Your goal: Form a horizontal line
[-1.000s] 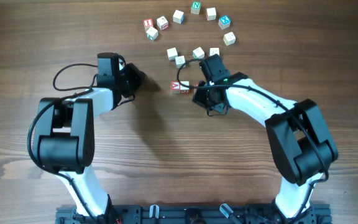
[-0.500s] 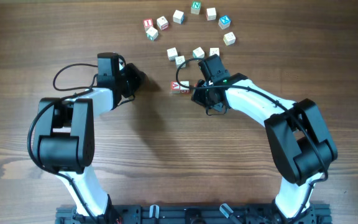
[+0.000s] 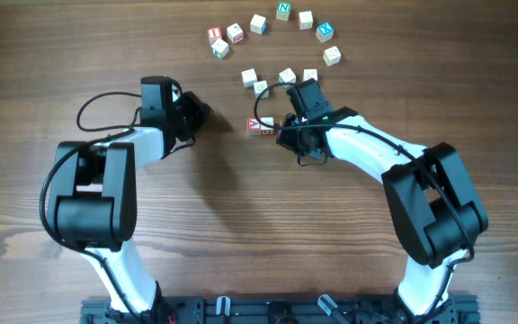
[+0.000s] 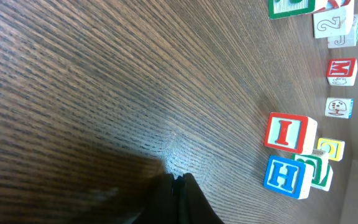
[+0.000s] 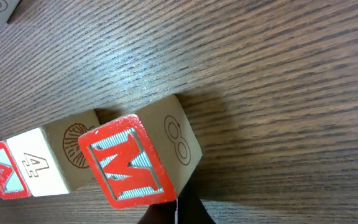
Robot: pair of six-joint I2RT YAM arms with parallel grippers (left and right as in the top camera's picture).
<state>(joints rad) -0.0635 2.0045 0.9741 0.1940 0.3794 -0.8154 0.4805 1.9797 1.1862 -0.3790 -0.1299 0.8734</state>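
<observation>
Red A cube (image 5: pixel 5 174): sits mid-table.
Red M cube (image 5: pixel 128 163): right of the A cube, with another cube between them; an "8" shows on one face.
Third cube of the line: between the A and M cubes, with a "4" on one face.
Right gripper (image 5: pixel 176 214): pinched together and empty, with its tips at the M cube's right edge; contact unclear.
Left gripper (image 4: pixel 179 185): fingers pressed together holding nothing, low over bare table (image 3: pixel 241 225), well left of the line.
Nearest clutter: pale cubes (image 3: pixel 261 87) just beyond the line.
Farther clutter: I cube (image 4: pixel 286 132), H cube (image 4: pixel 283 175) and green N cube (image 3: pixel 283 11) in a far arc.
</observation>
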